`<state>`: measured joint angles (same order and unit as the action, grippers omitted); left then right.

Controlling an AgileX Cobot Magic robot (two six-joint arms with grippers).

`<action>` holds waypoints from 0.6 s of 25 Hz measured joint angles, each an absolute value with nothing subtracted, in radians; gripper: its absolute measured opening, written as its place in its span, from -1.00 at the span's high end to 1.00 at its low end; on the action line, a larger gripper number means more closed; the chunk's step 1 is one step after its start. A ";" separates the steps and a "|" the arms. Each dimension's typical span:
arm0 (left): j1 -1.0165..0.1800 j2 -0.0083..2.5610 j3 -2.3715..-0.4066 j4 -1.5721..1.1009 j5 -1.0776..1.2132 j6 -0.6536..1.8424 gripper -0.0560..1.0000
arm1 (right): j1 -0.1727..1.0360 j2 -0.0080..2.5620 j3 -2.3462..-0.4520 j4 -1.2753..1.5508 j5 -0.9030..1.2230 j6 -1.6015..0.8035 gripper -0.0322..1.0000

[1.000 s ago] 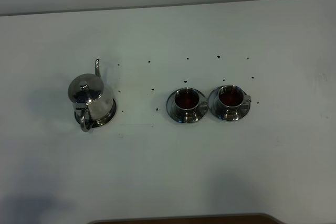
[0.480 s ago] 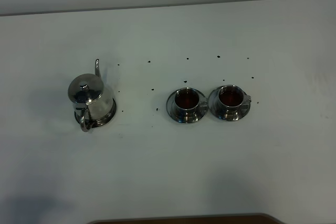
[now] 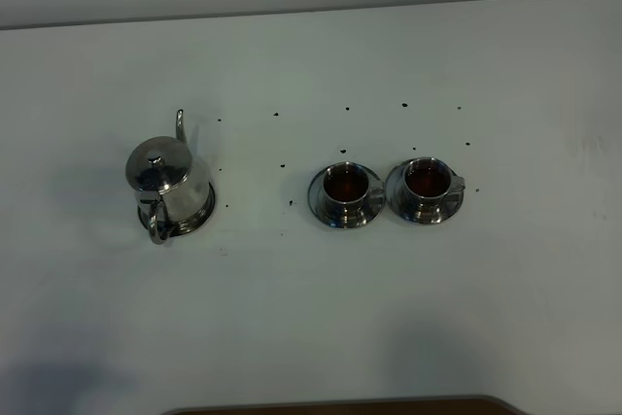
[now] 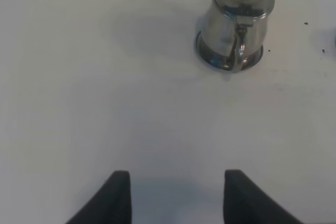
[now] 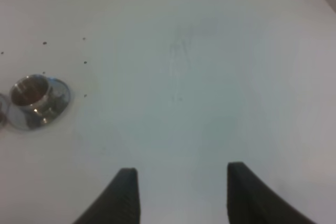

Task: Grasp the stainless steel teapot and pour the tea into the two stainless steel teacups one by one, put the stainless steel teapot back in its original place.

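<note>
Nothing is shifting vs the earlier frames: desk [image 3: 311,337] layout is staying identical. Teapot [image 3: 163,182] is sitting upright on its saucer [image 3: 199,218], well apart from both teacups [image 3: 346,190] [image 3: 426,183], each holding tea [image 3: 345,182]. Left end effector [image 4: 176,195] and right end effector [image 5: 181,192] are hanging w/ fingers apart, gripping nothing. Task is looking done.

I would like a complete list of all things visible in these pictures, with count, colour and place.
teapot: one, shiny steel, table's left part, on its saucer, spout away from the camera
teacups: two, shiny steel, side by side right of centre, left cup, right cup, each on a steel saucer
tea: dark reddish-brown, in both cups
dark specks: several, scattered around the cups
table: one, white
left gripper: black, open, empty
right gripper: black, open, empty
</note>
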<state>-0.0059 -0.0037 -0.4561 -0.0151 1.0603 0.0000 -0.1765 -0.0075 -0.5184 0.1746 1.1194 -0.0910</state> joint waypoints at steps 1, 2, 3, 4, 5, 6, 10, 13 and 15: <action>-0.006 -0.004 -0.456 -0.015 1.060 0.000 0.03 | -0.176 -0.007 -0.518 0.175 1.119 -0.091 0.17; -0.006 -0.004 -0.456 -0.015 1.060 0.000 0.03 | -0.176 -0.007 -0.518 0.175 1.119 -0.091 0.17; -0.006 -0.004 -0.456 -0.015 1.060 0.000 0.03 | -0.176 -0.007 -0.518 0.175 1.119 -0.091 0.17; -0.006 -0.004 -0.456 -0.015 1.060 0.000 0.03 | -0.176 -0.007 -0.518 0.175 1.119 -0.091 0.17; -0.006 -0.004 -0.456 -0.015 1.060 0.000 0.03 | -0.176 -0.007 -0.518 0.175 1.119 -0.091 0.17; -0.006 -0.004 -0.456 -0.015 1.060 0.000 0.03 | -0.176 -0.007 -0.518 0.175 1.119 -0.091 0.17; -0.006 -0.004 -0.456 -0.015 1.060 0.000 0.03 | -0.176 -0.007 -0.518 0.175 1.119 -0.091 0.17; -0.006 -0.004 -0.456 -0.015 1.060 0.000 0.03 | -0.176 -0.007 -0.518 0.175 1.119 -0.091 0.17; -0.006 -0.004 -0.456 -0.015 1.060 0.000 0.03 | -0.176 -0.007 -0.518 0.175 1.119 -0.091 0.17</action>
<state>-0.0059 -0.0037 -0.4561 -0.0151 1.0603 0.0000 -0.1765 -0.0075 -0.5184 0.1746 1.1194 -0.0910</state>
